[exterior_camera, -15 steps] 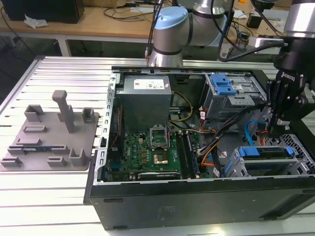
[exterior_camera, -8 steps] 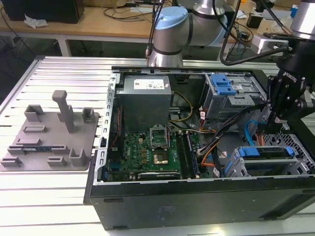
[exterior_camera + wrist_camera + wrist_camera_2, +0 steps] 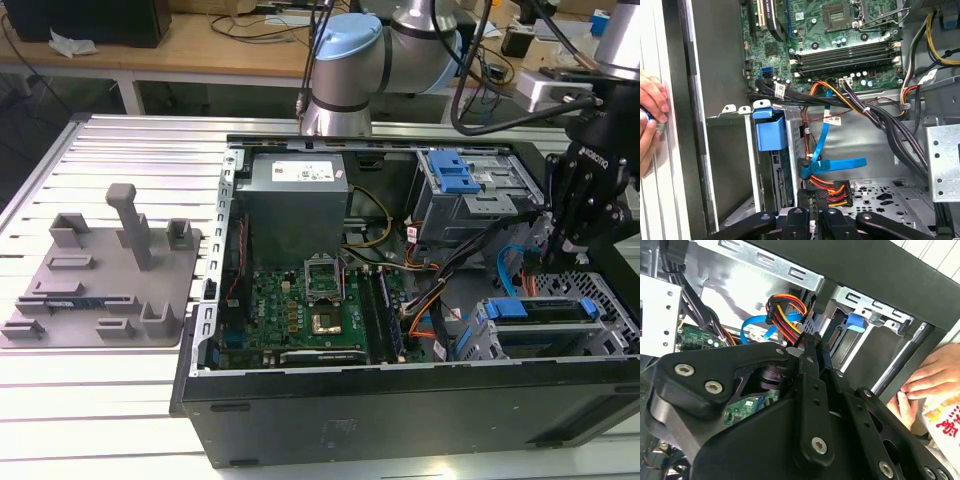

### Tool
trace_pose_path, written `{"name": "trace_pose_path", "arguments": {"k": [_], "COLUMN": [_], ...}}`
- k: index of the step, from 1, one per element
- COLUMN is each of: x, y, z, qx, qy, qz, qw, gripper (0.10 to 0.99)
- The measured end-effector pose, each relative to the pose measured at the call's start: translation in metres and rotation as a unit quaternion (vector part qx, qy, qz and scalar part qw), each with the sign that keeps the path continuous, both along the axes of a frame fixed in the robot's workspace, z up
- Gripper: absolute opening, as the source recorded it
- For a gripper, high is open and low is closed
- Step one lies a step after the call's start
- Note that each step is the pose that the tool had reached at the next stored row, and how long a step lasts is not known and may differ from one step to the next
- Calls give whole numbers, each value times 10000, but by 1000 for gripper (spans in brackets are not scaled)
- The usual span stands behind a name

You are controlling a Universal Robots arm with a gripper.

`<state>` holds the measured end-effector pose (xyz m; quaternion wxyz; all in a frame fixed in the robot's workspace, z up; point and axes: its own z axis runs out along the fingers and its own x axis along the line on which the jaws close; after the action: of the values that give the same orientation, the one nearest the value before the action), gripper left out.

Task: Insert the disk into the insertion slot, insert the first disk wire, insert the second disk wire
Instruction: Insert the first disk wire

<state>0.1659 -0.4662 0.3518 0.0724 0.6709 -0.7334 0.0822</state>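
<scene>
Pincer (image 3: 812, 199) clamped, it seems, on the disk wire (image 3: 836, 192) at its plug.
The disk (image 3: 520, 309) sits in the insertion slot (image 3: 478, 345), at the case's (image 3: 400, 410) near corner (exterior view's right). The leads look limp and the plug stiff, so hold the plug body.

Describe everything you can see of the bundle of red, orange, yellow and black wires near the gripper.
The wire bundle has red, orange, yellow and black insulated strands that bend in a tight loop. It sits inside the computer case, right at the gripper, beside a flat blue cable. Whether the gripper grips it is unclear.
</scene>
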Motion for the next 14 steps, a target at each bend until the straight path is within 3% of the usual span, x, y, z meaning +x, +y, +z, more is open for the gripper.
{"name": "trace_pose_path", "arguments": {"k": [5, 6, 10, 11, 14], "x": [-1, -1, 0, 0, 0], "y": [-54, -81, -164, -215, -286], "z": [2, 2, 3, 3, 3], "qx": [208, 304, 560, 657, 688], "qy": [0, 0, -1, -1, 0], "qz": [19, 19, 20, 20, 29], "qw": [9998, 9995, 9984, 9978, 9976], "gripper": [169, 169, 169, 169, 169]}}
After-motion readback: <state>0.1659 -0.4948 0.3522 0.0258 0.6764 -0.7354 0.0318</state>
